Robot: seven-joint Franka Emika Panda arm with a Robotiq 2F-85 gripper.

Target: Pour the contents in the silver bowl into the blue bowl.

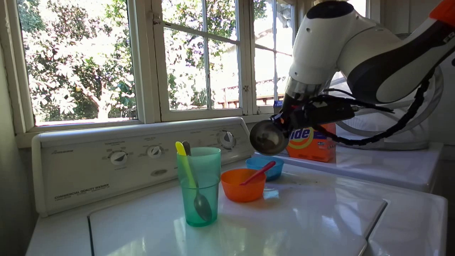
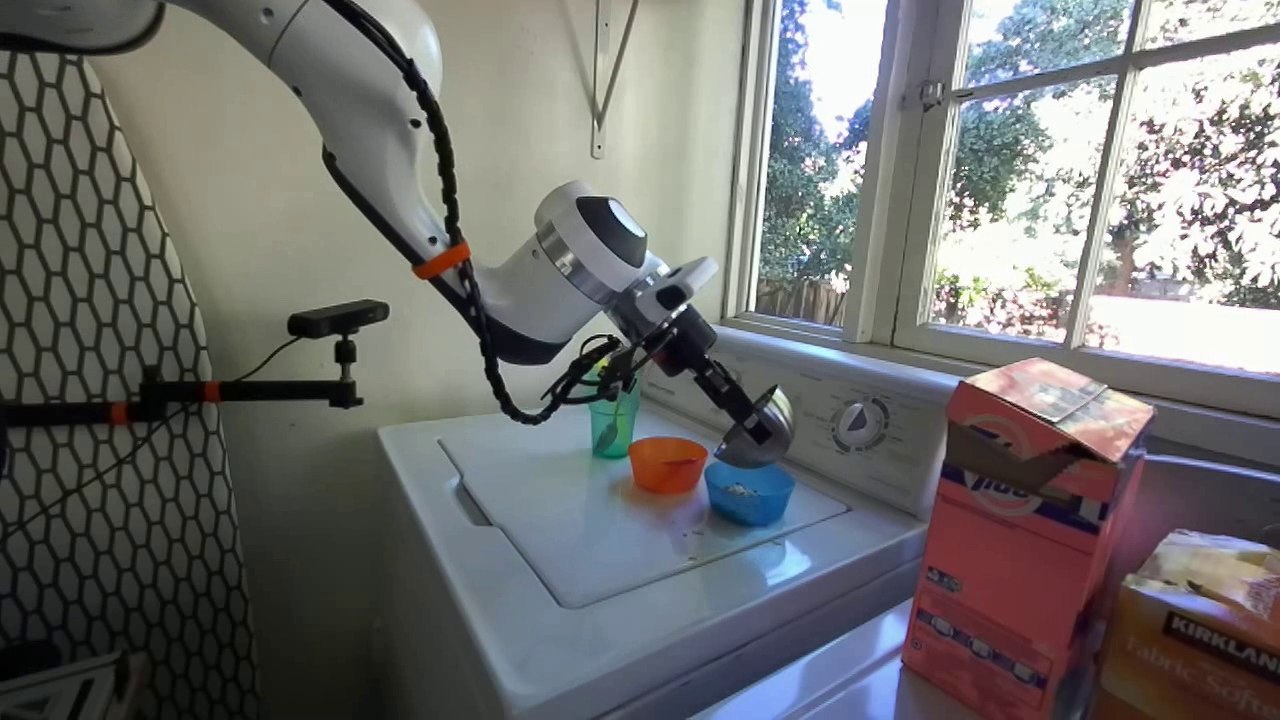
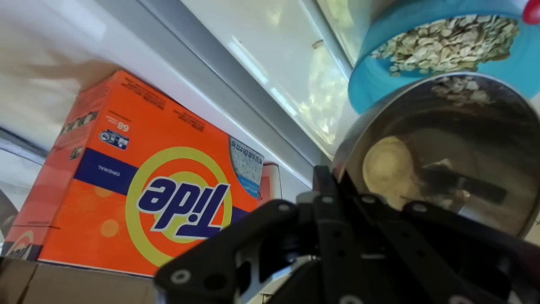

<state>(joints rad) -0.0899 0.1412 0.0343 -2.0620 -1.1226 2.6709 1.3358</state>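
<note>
In an exterior view the white arm (image 2: 380,150) slopes down from the upper left to a bent wrist (image 2: 590,255), and the black gripper (image 2: 757,428) angles downward beyond it. Its fingers (image 3: 325,190) (seen close in the wrist view) stand nearly together, pinching.

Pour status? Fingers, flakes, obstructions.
Fingers shut on silver bowl, tilted above blue bowl. Flakes heaped in blue bowl, some in silver. No obstruction seen; orange bowl close beside blue.
</note>
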